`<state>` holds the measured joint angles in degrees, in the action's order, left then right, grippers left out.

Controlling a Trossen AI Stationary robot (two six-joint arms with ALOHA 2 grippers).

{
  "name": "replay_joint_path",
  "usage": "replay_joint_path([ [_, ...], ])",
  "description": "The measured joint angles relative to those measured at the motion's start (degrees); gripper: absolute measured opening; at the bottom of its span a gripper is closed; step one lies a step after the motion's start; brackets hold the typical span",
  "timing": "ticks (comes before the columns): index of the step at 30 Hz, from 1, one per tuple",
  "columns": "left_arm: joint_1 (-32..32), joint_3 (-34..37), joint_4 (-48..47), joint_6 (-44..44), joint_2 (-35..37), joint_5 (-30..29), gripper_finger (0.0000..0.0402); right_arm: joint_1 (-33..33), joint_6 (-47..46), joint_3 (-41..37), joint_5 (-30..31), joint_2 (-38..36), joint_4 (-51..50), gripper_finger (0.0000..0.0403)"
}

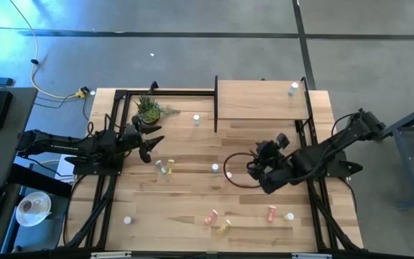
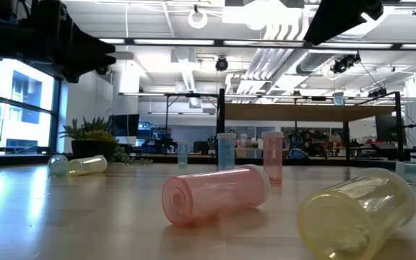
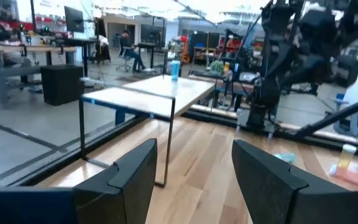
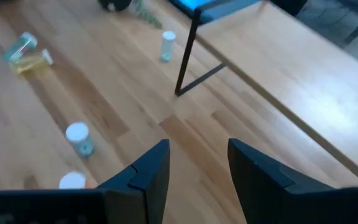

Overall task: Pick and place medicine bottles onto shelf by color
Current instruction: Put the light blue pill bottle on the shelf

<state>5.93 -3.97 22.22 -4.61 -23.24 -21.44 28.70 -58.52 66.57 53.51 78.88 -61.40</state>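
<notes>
my left gripper (image 1: pixel 152 147) hangs spread and empty beside the plant (image 1: pixel 149 109). tiny white-capped medicine bottles (image 1: pixel 214 168) lie scattered across the tabletop (image 1: pixel 192 205); one stands on the shelf (image 1: pixel 261 101). my right gripper (image 1: pixel 254 167) is spread, empty.

Overhead, table-level, two wrist views

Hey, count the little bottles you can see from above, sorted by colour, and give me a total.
Orange-red bottles: 3
Yellow bottles: 2
Pale bottles, white or teal, hard to tell apart from above: 6
Total: 11
</notes>
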Motion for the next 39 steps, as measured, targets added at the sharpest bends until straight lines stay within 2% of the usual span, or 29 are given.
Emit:
replay_joint_path([
  [3,0.0,0.0,4.0,2.4,0.0,1.4,0.0200,1.0,-1.0,0.0,3.6,2.2,0.0,0.0154],
  [6,0.0,-0.9,6.4,6.3,0.0,3.8,0.0200,0.9,0.7,0.1,3.0,2.5,0.1,0.0154],
  [9,0.0,-4.6,3.8,9.4,-0.5,4.4,0.0200,0.6,-0.5,0.1,1.4,2.0,0.1,0.0154],
  [13,0.8,-11.6,-2.5,14.1,-4.5,4.3,0.0200,0.6,0.3,0.1,3.6,0.7,0.7,0.0154],
  [19,6.4,-23.5,-14.2,17.2,-16.0,4.8,0.0200,0.6,0.5,0.1,6.5,-0.2,1.1,0.0154],
  [25,14.1,-32.4,-20.3,19.3,-29.7,12.2,0.0200,0.6,1.1,0.1,6.0,-0.2,0.8,0.0154],
  [33,21.4,-38.3,-21.1,18.7,-44.9,18.8,0.0200,0.6,2.2,0.1,6.3,-0.2,1.6,0.0154],
  [39,24.7,-41.1,-21.1,16.5,-53.2,19.4,0.0200,0.6,3.5,0.1,6.5,-0.2,2.4,0.0154],
])
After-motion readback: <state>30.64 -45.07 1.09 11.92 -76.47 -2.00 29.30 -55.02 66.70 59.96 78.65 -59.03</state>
